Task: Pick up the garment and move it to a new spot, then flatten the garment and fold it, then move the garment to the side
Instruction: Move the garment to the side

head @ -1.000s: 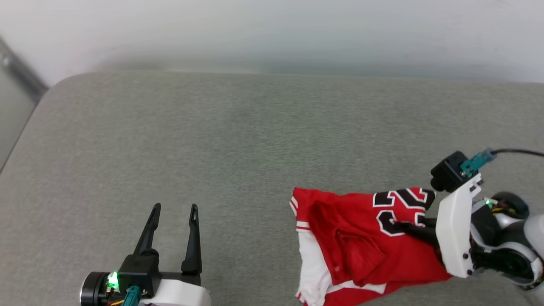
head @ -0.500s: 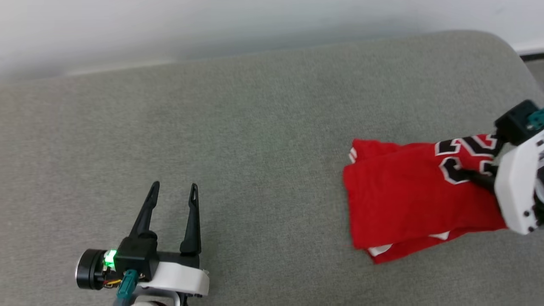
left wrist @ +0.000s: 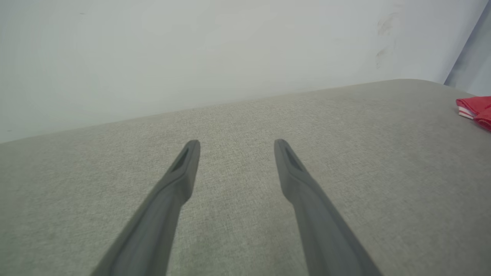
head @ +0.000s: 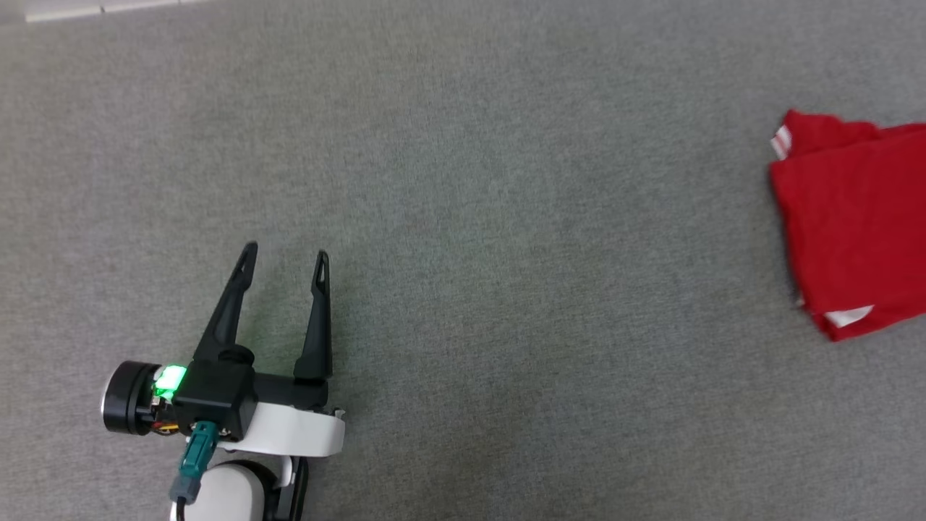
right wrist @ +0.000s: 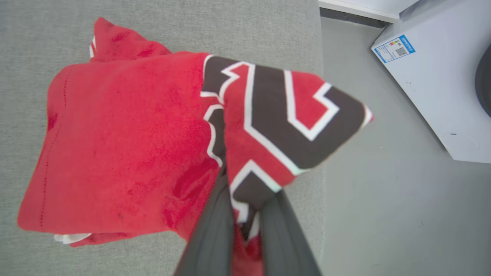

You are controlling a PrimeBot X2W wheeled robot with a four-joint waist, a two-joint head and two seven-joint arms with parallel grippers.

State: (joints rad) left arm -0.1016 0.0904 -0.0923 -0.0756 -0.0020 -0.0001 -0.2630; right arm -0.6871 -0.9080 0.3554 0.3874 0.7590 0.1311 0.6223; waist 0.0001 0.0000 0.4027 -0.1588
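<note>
The garment [head: 854, 224], a red jersey, lies bunched at the right edge of the head view, a white strip showing at its lower corner. In the right wrist view my right gripper [right wrist: 248, 209] is shut on the garment [right wrist: 126, 145], pinching the part with the dark white-outlined number print, which stands lifted over the surface's edge. My left gripper [head: 285, 253] rests open at the lower left, far from the cloth, nothing between its fingers. The left wrist view shows the left gripper [left wrist: 236, 143] over bare fabric, with a corner of the garment [left wrist: 475, 109] at far right.
Everything sits on a grey upholstered surface [head: 463, 181]. Its right end [right wrist: 320, 96] drops to a grey floor [right wrist: 383, 214], where a white appliance [right wrist: 433, 76] with a blue label stands. A pale wall [left wrist: 191, 50] rises behind the surface.
The head camera has swung, leaving the jersey at the picture's right edge and the right arm out of it. The jersey's red body has folded over and been dragged toward the surface's right end.
</note>
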